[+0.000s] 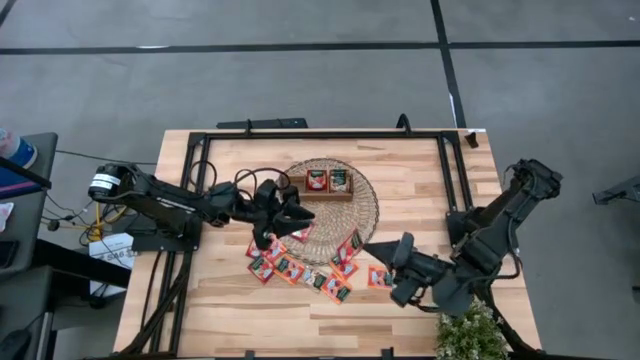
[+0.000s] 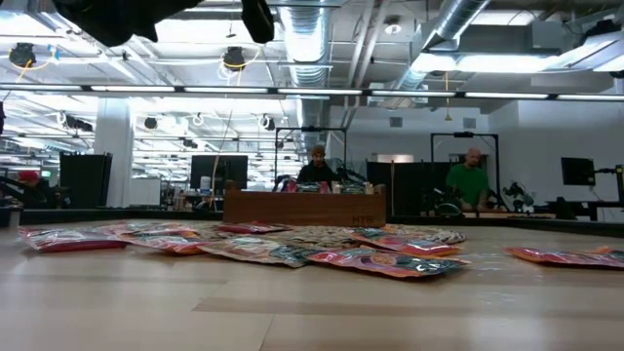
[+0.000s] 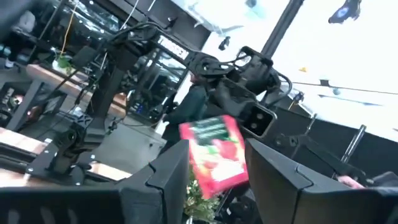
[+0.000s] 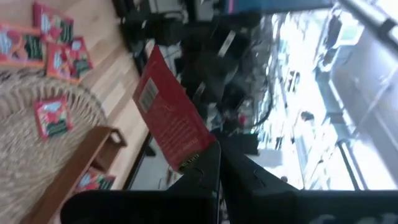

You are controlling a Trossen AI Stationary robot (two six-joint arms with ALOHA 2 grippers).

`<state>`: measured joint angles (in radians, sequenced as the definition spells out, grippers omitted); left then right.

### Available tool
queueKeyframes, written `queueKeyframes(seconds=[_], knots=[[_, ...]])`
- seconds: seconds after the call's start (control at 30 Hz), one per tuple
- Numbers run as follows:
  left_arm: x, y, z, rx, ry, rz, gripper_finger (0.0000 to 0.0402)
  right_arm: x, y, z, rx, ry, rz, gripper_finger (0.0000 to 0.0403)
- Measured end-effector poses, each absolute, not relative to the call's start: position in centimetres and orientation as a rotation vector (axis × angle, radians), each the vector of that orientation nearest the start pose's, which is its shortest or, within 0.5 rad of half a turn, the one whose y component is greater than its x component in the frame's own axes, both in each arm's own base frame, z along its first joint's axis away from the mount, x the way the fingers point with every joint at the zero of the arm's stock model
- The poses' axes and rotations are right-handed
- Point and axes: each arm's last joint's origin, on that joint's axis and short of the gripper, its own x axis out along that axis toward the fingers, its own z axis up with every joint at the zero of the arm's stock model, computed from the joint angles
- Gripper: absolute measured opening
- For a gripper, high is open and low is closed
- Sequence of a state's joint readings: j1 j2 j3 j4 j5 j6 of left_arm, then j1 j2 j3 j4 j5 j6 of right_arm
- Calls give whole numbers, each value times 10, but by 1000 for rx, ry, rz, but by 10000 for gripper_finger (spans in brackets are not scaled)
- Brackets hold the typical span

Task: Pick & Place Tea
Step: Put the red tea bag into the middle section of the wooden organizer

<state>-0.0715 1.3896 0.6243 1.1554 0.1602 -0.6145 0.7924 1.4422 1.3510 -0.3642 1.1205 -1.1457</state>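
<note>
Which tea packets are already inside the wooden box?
The two packets lying side by side in the wooden tray on the round woven mat. All the other loose packets lie on the mat or the bare table.

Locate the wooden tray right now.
High view: the wooden tray sits on the far half of the round woven mat, mid-table, two tea sachets inside; the left claw is just beside it.

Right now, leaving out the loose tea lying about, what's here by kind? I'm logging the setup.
Tray: 1
Mat: 1
Plant: 1
Sachets in tray: 2
Sachet in left gripper: 1
Sachet in right gripper: 1
Total: 7
</note>
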Motion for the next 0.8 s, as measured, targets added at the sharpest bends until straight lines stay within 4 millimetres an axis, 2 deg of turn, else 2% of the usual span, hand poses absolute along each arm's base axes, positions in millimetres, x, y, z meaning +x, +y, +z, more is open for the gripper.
queueKeyframes(seconds=[0.13, 0.4, 0.5, 0.6, 0.8], knots=[[289, -25, 271, -609, -306, -348, 149, 236, 206, 375, -1516, 359, -115, 0], [337, -33, 277, -666, -255, -502, 149, 242, 206, 384, -1527, 264, -81, 0], [349, -38, 282, -662, -249, -563, 149, 242, 206, 384, -1531, 260, -74, 0], [354, -41, 284, -658, -247, -589, 149, 242, 207, 384, -1537, 262, -70, 0], [353, -48, 287, -645, -269, -615, 149, 242, 206, 383, -1542, 269, -70, 0]])
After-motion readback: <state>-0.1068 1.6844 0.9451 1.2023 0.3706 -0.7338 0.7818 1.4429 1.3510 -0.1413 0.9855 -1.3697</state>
